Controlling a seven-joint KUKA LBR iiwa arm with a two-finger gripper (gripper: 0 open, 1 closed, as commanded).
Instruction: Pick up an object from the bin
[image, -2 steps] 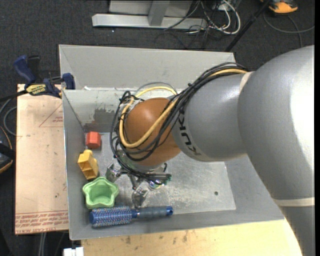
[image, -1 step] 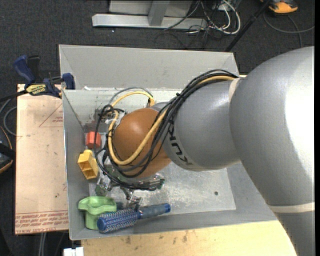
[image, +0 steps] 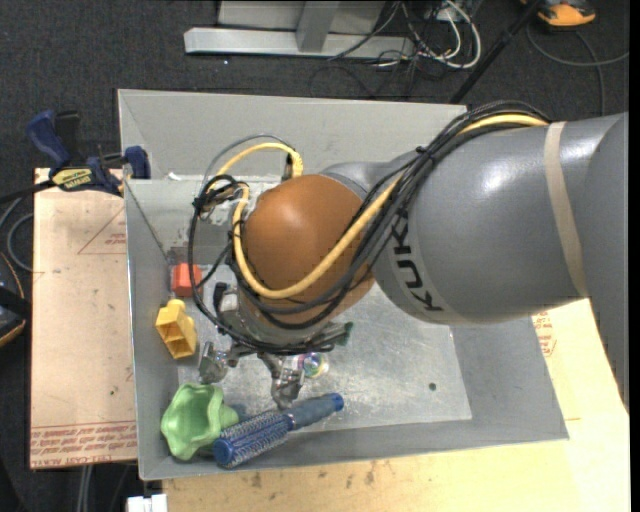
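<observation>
we saw pincer (image: 268, 372) low over front-left part of bin (image: 425, 365); released or clenched, we could not tell. blue hairbrush (image: 275, 428) lay just beyond it toward near wall, long axis across bin, handle pointing right. green soft lump (image: 195, 418) sat at bristle end.

In the bin (image: 420, 365) a lump (image: 192, 420) lies just left of the hairbrush (image: 278, 428); a hollow block (image: 176, 328) behind both.

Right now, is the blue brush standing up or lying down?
Lying down: the brush lies flat on the floor of the bin, bristles beside the green thing, handle pointing right.
</observation>
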